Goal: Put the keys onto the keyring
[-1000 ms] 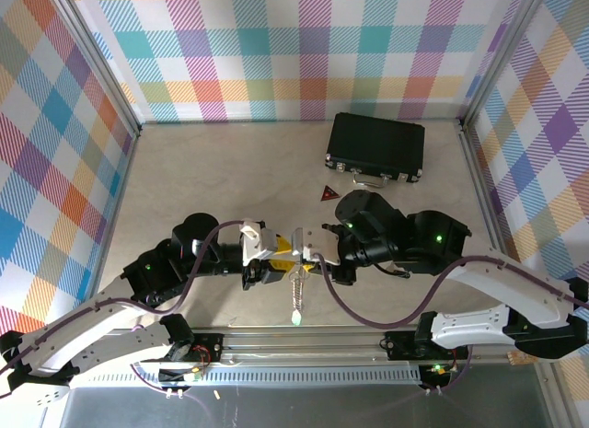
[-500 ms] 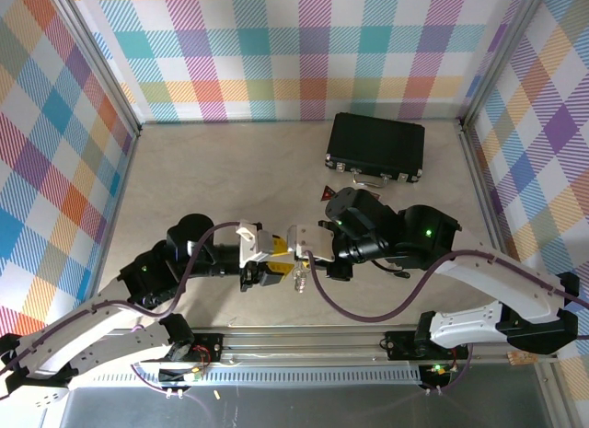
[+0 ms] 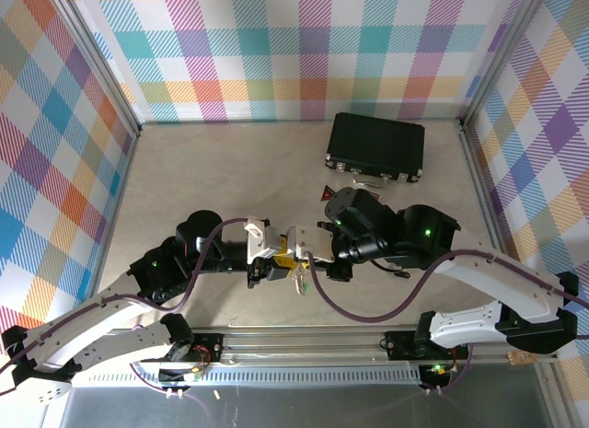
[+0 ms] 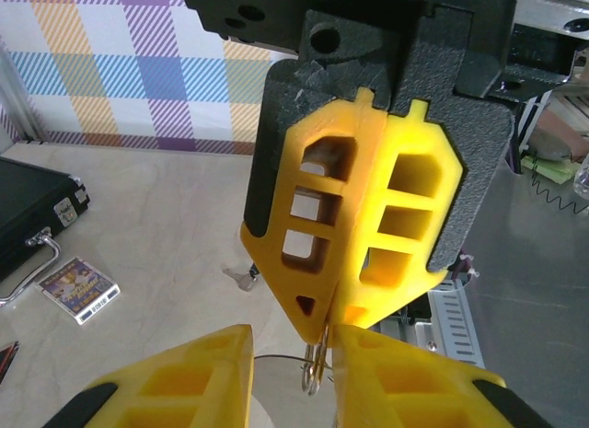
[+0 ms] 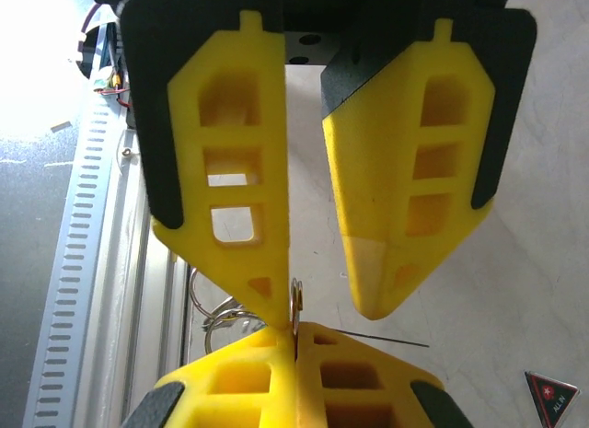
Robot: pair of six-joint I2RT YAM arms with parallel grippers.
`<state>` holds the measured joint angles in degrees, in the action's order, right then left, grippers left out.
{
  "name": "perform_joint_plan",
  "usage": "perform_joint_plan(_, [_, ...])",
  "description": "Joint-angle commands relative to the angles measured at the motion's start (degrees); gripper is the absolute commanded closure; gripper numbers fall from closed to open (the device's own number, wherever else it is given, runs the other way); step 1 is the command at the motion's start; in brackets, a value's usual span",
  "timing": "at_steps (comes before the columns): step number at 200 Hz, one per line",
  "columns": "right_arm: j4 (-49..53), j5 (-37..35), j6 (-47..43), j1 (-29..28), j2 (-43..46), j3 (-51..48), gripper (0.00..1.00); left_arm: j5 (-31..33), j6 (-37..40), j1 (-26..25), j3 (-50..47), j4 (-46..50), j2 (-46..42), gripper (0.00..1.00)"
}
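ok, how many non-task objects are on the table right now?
3: black case toward the far right, dark red triangle just in front of it, patterned card near the case's handle. More could be hidden.

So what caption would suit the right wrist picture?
Right gripper pinches the keyring; the open left gripper faces it.

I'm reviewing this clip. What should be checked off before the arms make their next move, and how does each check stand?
1. Right gripper shut on the metal ring: ok.
2. Left gripper open: ok.
3. Ring sits between the left fingers, not outside them: ok.
4. Any key threaded on the ring: cannot tell.
5. Wire loops beside the grip free of tangles: cannot tell.
6. Black case and red triangle apart from both grippers: ok.
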<state>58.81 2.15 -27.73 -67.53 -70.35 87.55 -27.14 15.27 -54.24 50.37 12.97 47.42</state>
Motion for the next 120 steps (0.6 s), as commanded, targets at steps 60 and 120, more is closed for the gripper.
perform_joint_plan(60, [-0.9, 1.6, -0.4, -0.3, 0.8, 1.4, 1.0, 2.1, 0.5, -0.2, -0.8, -0.3, -1.4, 0.72])
perform_joint_plan(120, [-1.8, 2.4, -0.5, -0.3, 0.9, 1.0, 1.0, 2.2, 0.4, -0.2, -1.2, -0.4, -1.5, 0.72])
